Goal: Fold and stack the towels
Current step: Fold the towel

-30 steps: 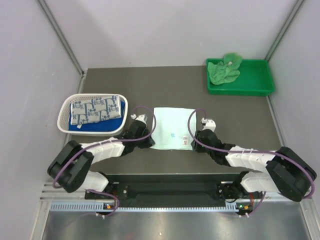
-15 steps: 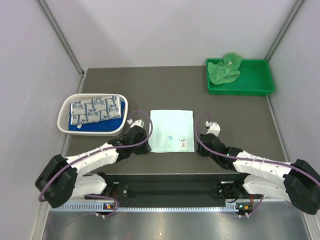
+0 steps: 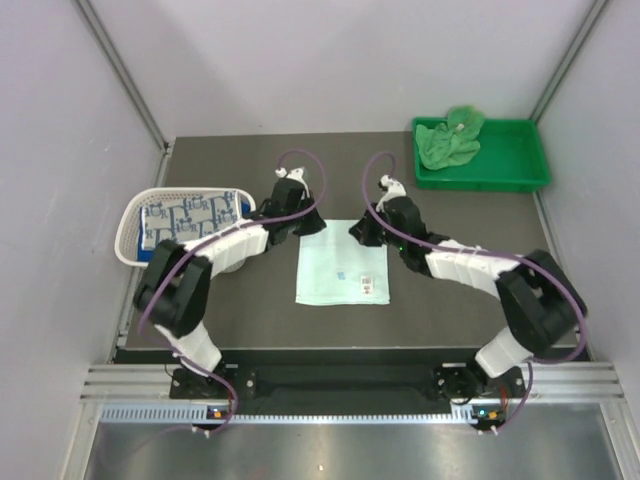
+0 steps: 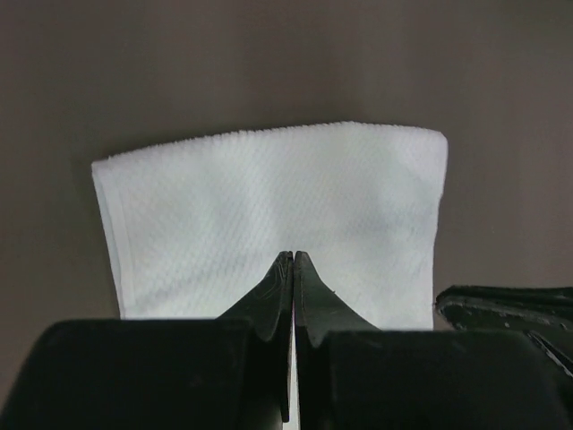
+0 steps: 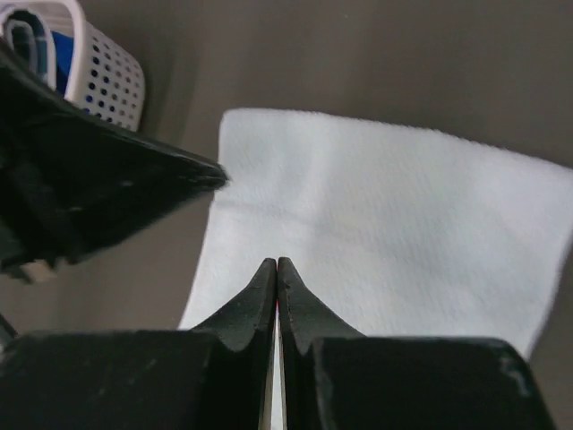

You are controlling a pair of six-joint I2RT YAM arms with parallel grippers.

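Dark table (image 3: 460,290) carries a mint towel (image 3: 342,272) lying flat at its middle, between basket (image 3: 128,258) and tray (image 3: 520,182). Left tool (image 4: 294,255) and right tool (image 5: 277,262), fingers pressed together, hover above its far edge; they pinch no cloth. A green towel (image 3: 448,138) lies in the tray.

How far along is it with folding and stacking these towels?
Done: a folded patterned towel lies on a blue towel in the white basket. In hand: nothing; the left gripper and right gripper hover shut above the far edge of the pale towel. Left: folding it, plus the green towel crumpled in the tray.
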